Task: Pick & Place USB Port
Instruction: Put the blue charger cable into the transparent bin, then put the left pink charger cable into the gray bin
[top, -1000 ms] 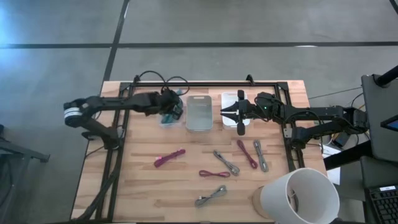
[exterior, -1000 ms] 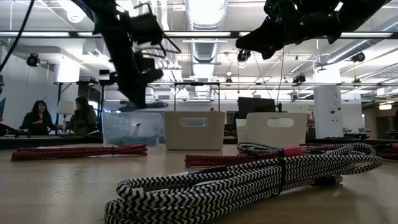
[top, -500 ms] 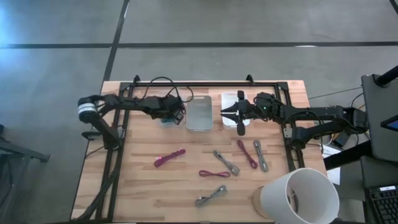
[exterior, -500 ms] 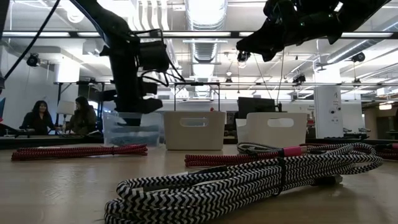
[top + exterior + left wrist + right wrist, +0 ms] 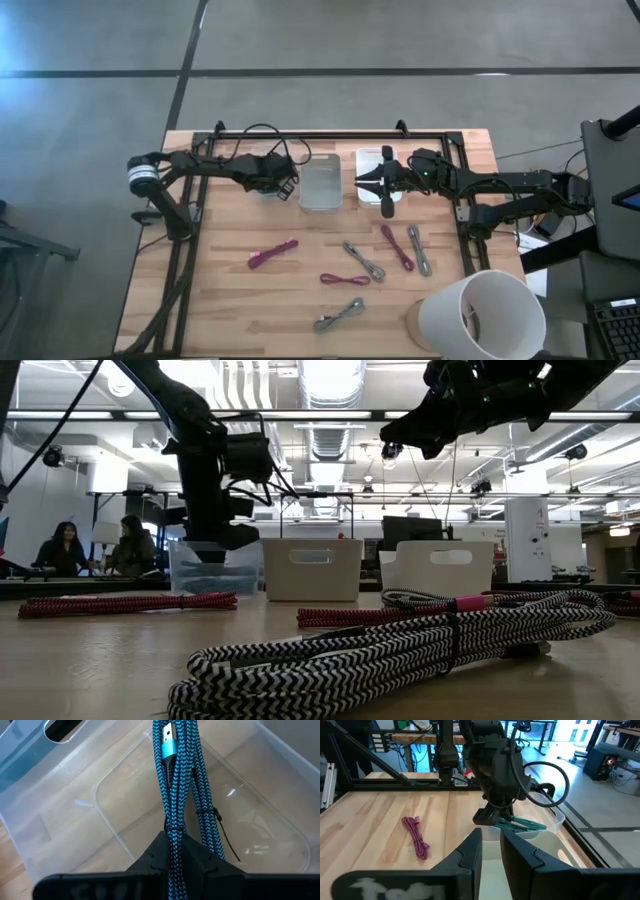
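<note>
My left gripper reaches down into the clear bin at the table's far left and is shut on a blue braided USB cable bundle. The bundle's metal plug points toward the bin floor. My right gripper hovers open over the white bin, touching nothing. The right wrist view shows the blue cable sticking out sideways below the left gripper. My left gripper pinches the blue cable bundle near its tied end between its two fingers, which lie along the strands. It comes from above, pointing down into the clear bin. The plug end reaches out beyond the fingertips; whether it touches the bin floor I cannot tell.
A grey bin stands between the clear and white bins. Several bundled cables lie on the near half of the table: magenta, grey, magenta, red, grey and grey. A white cup sits at the near right corner.
My left gripper has gone down from above the clear bin into it, carrying the blue cable with it. It has stayed shut on the cable.
</note>
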